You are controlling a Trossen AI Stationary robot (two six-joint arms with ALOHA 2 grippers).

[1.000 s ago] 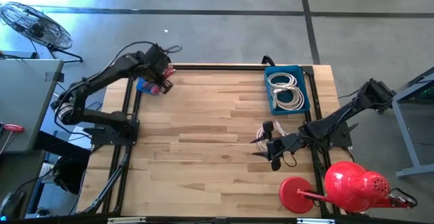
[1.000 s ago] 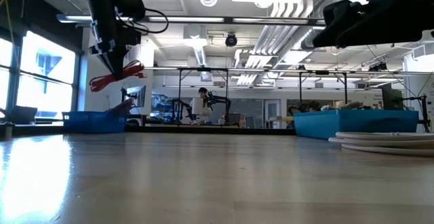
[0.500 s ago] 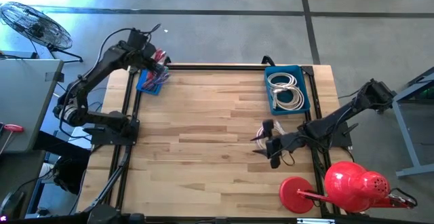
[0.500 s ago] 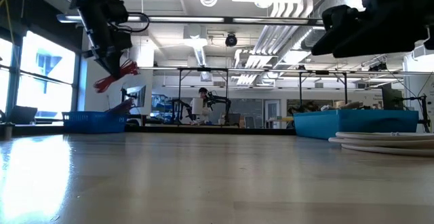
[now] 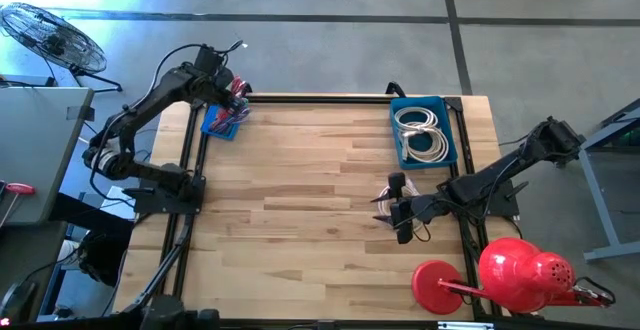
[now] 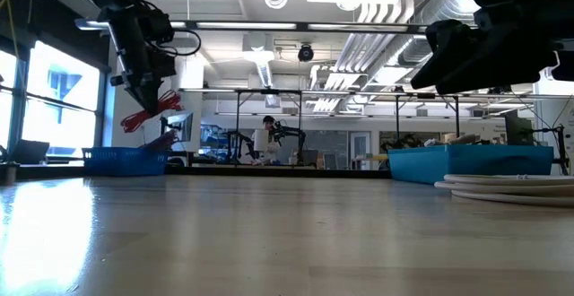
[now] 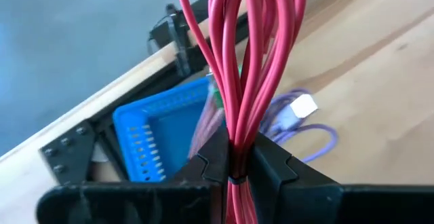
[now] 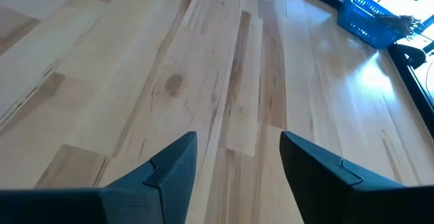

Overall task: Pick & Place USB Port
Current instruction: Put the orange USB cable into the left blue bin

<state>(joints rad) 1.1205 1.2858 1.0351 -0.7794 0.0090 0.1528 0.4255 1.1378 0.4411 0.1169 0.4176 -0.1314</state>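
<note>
My left gripper (image 5: pixel 226 88) hangs over the table's far-left corner, shut on a bundle of red cable (image 7: pixel 252 54) that also shows in the low view (image 6: pixel 151 111). Under it a small blue basket (image 5: pixel 220 120) stands on the table at that corner, with a purple cable and its white USB plug (image 7: pixel 303 106) lying half inside it. My right gripper (image 8: pixel 237 161) is open above bare wood toward the table's right side (image 5: pixel 396 212), holding nothing. My left gripper pinches the red cable bundle (image 7: pixel 234 157) between its two fingers, several strands side by side. The fingers point down, with the loops sticking out sideways from them (image 6: pixel 154 108), lifted clear above the blue basket (image 7: pixel 157 130).
A larger blue bin (image 5: pixel 423 130) with coiled white cables (image 5: pixel 420 135) sits at the far right. A red lamp-like object (image 5: pixel 505 275) stands at the near-right corner. Pale cables (image 5: pixel 383 202) lie beside my right gripper. Bare wood fills the middle of the table (image 5: pixel 300 200).
My left gripper has carried the red cable bundle from just inside the table toward the far-left corner, rising a little on the way and then sinking again over the blue basket. It has stayed shut on the bundle.
</note>
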